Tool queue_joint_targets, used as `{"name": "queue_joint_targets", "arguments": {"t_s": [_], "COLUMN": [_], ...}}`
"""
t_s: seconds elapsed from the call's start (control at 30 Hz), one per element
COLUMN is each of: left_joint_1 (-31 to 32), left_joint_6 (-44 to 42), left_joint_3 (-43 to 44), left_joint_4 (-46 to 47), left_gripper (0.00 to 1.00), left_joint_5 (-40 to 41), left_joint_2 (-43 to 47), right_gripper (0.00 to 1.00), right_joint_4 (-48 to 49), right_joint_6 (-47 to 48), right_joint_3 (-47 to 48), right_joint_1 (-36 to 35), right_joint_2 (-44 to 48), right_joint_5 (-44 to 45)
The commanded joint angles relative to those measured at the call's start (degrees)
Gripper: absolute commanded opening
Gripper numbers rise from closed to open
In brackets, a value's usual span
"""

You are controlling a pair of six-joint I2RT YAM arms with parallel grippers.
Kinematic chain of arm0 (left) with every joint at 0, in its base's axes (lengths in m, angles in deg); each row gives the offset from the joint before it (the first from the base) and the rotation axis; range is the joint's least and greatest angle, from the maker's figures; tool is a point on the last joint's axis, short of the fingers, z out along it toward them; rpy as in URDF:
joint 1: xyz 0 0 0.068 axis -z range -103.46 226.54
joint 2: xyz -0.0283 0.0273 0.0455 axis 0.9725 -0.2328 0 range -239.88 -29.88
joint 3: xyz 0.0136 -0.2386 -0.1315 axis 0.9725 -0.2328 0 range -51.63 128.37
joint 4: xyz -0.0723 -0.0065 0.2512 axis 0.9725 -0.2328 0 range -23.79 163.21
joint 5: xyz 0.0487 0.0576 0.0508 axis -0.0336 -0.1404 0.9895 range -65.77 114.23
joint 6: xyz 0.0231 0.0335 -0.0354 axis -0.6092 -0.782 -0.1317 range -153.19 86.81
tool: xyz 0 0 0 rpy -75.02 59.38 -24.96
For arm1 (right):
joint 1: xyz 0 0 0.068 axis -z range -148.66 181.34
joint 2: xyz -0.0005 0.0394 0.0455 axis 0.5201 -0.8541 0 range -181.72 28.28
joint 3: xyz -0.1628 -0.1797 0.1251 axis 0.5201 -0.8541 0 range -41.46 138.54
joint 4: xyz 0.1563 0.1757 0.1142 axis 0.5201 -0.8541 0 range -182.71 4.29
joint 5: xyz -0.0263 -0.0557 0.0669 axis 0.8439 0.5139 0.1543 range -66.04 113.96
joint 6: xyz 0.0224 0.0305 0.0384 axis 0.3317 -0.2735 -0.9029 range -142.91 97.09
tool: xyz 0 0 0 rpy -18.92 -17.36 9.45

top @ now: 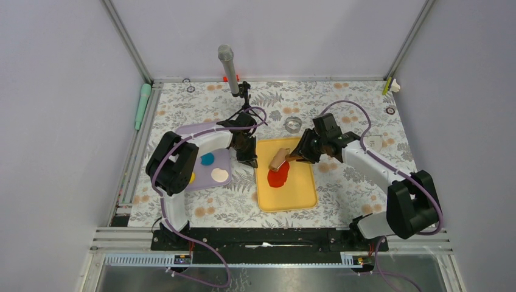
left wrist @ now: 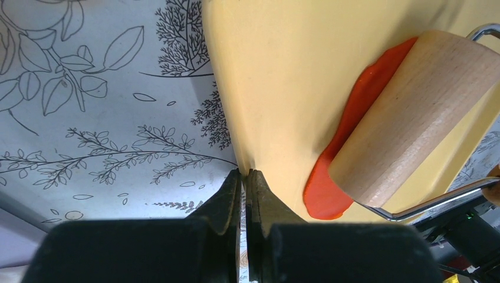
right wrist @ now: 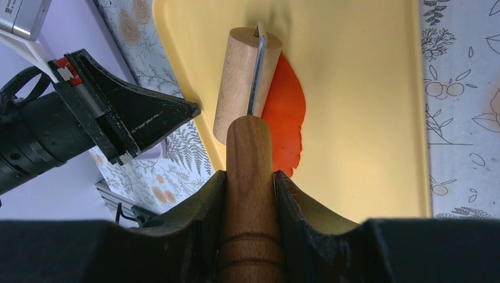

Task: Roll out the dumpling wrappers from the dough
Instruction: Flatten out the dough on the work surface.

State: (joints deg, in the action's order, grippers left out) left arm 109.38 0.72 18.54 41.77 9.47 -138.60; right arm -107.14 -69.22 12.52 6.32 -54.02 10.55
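The tray (top: 301,198) shows bare yellow along its near half and right side, reachable from above. Its far left part is crowded: the roller (top: 279,159) lies there, the left gripper (top: 251,163) stands pinched on the rim, and the right gripper (top: 302,152) clamps the handle. Behind them rises a microphone (top: 227,64).

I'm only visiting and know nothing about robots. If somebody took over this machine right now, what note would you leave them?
Left end effector: shut on the yellow tray's left rim.
Right end effector: shut on the rolling pin's handle, roller resting on the red dough.
Done: dough flattened into one uneven patch on the tray.
Left: probably more rolling until it is thin and round.
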Motion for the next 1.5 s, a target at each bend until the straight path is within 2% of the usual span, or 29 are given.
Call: {"name": "queue_joint_targets", "arguments": {"t_s": [0.0, 0.13, 0.23, 0.43, 0.57, 0.93, 1.1, 1.3, 1.47], "left_joint_1": [0.73, 0.64, 0.71, 0.82, 0.91, 0.90, 0.91, 0.90, 0.99], "left_joint_6": [-3.63, -3.57, -3.61, -4.12, -4.03, -3.77, -3.94, -3.85, -3.94], "left_joint_3": [0.40, -0.09, 0.04, 0.85, 0.78, 0.22, -0.11, -0.04, -0.03], "left_joint_4": [-2.13, -1.98, -1.87, -1.84, -1.87, -1.83, -1.65, -1.32, -1.34], "left_gripper": [0.00, 0.00, 0.00, 0.00, 0.00, 0.00, 0.00, 0.00, 0.00], "left_joint_5": [0.59, 1.65, 2.87, 1.92, 2.06, 3.13, 3.10, 2.34, 1.65], "left_joint_2": [-1.20, -1.08, -0.86, -1.48, -1.08, -0.37, -0.28, -0.51, -0.80], "right_gripper": [0.00, 0.00, 0.00, 0.00, 0.00, 0.00, 0.00, 0.00, 0.00], "right_joint_4": [-5.20, -10.32, -8.32, 1.43, 2.09, -9.44, -13.85, -6.03, -0.60], "right_joint_6": [2.10, 3.23, 1.54, -2.12, -2.81, 0.72, 2.76, 0.10, -1.48], "right_joint_3": [-7.18, -9.02, -9.33, -5.35, -1.50, -10.80, -10.78, -11.21, -7.20], "right_joint_1": [-0.21, -0.21, -0.20, -0.38, -0.99, 0.93, 2.68, 1.66, 0.50], "right_joint_2": [0.52, 5.45, 6.04, -4.12, -7.86, 8.14, 12.72, 7.93, 1.04], "right_joint_5": [6.64, 8.14, 6.40, 4.01, 4.88, 8.12, 8.98, 5.07, 4.99]}}
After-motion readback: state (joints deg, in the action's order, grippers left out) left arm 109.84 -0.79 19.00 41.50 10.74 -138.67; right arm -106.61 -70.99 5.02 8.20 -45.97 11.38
